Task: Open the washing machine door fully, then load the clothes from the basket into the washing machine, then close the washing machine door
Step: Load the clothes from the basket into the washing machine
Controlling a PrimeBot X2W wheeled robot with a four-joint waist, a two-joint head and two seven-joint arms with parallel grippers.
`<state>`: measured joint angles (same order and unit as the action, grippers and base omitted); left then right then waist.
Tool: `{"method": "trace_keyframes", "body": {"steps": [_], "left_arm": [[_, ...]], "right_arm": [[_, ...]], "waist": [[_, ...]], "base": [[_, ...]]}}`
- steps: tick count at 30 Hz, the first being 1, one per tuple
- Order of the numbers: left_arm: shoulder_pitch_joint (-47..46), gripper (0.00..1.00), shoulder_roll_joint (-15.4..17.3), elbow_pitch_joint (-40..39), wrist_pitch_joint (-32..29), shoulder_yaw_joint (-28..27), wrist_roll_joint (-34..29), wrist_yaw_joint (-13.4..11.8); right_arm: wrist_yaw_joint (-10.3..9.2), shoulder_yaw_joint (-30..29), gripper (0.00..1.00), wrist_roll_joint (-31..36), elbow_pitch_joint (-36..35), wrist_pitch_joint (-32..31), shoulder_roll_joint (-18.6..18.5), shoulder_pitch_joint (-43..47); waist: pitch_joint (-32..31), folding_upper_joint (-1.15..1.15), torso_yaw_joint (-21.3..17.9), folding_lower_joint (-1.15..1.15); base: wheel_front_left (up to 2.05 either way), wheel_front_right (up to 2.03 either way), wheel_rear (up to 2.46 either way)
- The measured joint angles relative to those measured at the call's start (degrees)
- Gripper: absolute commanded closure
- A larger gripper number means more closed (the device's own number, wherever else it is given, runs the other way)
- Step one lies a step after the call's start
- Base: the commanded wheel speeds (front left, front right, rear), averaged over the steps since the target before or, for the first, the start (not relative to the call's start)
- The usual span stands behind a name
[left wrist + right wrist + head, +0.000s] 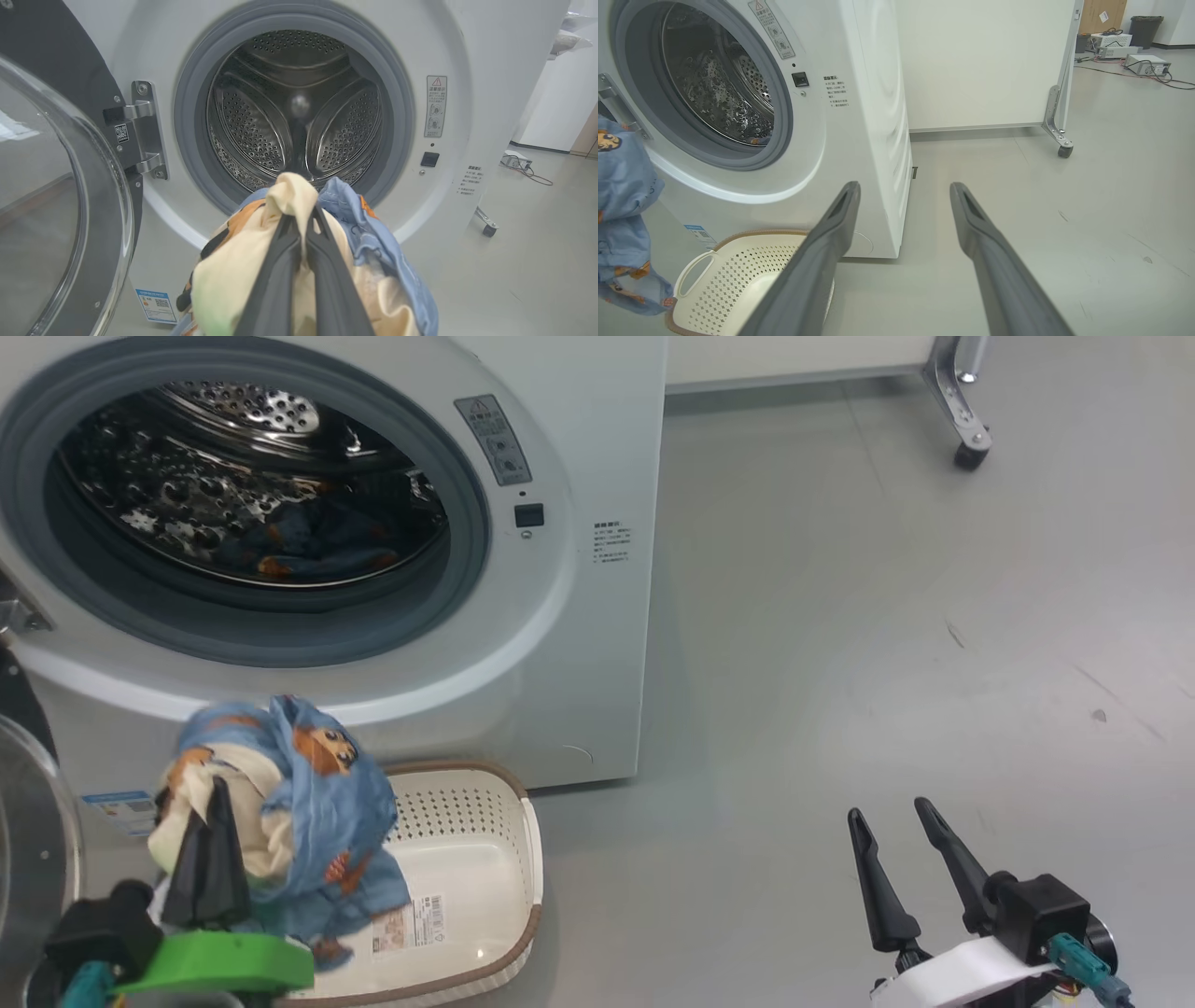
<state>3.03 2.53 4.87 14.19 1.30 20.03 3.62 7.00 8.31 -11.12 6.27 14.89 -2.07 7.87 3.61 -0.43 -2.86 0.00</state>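
The washing machine stands with its door swung wide open to the left, the steel drum exposed. My left gripper is shut on the clothes, a blue, cream and orange bundle hanging above the left part of the basket. In the left wrist view the gripper and the clothes sit just in front of the drum's lower rim. Some blue and orange fabric lies low inside the drum. My right gripper is open over bare floor to the right, holding nothing.
The basket rests on the floor against the machine's front. A white panel on a castor leg stands behind and to the right. Grey floor stretches out on the right. Equipment boxes and cables lie far off.
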Motion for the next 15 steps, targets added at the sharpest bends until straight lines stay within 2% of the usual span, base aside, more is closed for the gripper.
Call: {"method": "trace_keyframes", "body": {"steps": [5,15], "left_arm": [[-6.17,1.00,1.96,0.25,-1.08,-3.20,0.66,-0.67],[-18.43,1.00,8.16,2.98,-4.33,-7.08,0.67,-1.92]], "right_arm": [[0.00,1.45,0.00,-0.60,-0.99,0.00,-0.03,-2.52],[0.00,3.13,0.00,-2.57,-1.93,0.00,-0.20,-5.73]], "waist": [[3.05,0.00,-2.29,0.00],[9.31,0.00,-8.37,0.00]], "base": [[0.00,0.00,0.00],[0.00,0.00,0.00]]}}
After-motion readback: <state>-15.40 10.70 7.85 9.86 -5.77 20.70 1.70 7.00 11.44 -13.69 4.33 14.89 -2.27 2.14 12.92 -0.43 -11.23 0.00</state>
